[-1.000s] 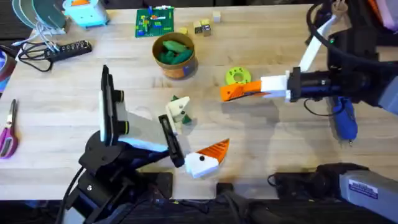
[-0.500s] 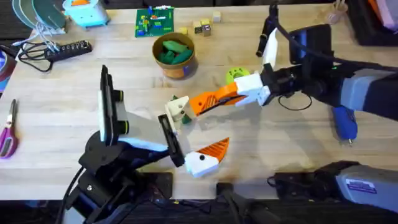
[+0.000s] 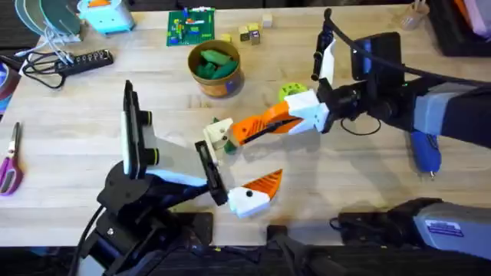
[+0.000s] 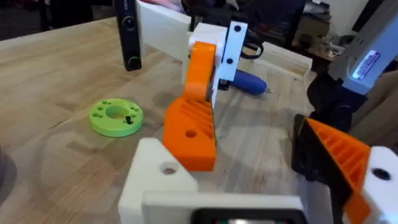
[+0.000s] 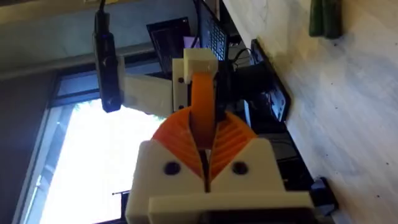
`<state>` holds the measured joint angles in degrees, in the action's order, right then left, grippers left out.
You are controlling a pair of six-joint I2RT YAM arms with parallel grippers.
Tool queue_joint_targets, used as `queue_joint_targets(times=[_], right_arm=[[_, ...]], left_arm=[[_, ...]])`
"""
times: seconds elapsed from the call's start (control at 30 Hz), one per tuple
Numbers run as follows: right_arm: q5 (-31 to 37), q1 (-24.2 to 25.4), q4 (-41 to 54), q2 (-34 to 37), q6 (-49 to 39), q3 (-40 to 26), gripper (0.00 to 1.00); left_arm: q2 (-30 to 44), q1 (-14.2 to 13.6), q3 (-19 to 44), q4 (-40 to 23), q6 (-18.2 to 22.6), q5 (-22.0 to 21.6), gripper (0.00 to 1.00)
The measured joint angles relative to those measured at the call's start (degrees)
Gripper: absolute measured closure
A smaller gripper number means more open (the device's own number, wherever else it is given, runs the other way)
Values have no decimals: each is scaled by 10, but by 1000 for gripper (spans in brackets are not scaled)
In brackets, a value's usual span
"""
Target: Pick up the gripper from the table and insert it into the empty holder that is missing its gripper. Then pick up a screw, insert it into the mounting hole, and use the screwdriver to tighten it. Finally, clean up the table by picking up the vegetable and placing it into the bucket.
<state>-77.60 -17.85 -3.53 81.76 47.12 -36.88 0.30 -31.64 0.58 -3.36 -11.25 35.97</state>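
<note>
The orange gripper (image 4: 189,134) rests against the plain white holder (image 4: 155,180), which is one finger of my left gripper (image 3: 238,165). That gripper stands open, its other finger (image 4: 339,162) orange-tipped. My right gripper (image 3: 249,129) reaches in from the right, shut on the gripper (image 5: 202,118). The blue screwdriver (image 3: 424,149) lies at the right, under the right arm. A dark green vegetable (image 5: 326,18) lies on the wood. The orange-brown bucket (image 3: 219,87) stands behind, with brighter green toys inside.
A flat green disc (image 3: 291,92) lies beside the right gripper, a small dark screw (image 4: 129,120) standing in it. Scissors (image 3: 9,157) and a power strip (image 3: 80,61) are at the left. A green brick plate (image 3: 192,27) and small blocks (image 3: 249,32) sit along the far edge.
My right arm has swung left from beside the green disc, carrying the orange gripper to the holder on my left gripper. The left arm has stayed still.
</note>
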Motion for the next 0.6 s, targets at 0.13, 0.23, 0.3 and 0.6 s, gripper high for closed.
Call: queue_joint_targets(times=[0.13, 0.23, 0.3, 0.6], right_arm=[[0, 0, -1, 0, 16, 0, 992], [0, -1, -2, 0, 22, 0, 992], [1, -3, -5, 0, 26, 0, 992], [-6, -21, -22, 34, 43, 0, 993]], left_arm=[[0, 0, 0, 0, 0, 0, 9], [0, 0, 0, 0, 0, 0, 9], [0, 0, 0, 0, 0, 0, 9], [0, 0, 0, -1, -15, 1, 9]])
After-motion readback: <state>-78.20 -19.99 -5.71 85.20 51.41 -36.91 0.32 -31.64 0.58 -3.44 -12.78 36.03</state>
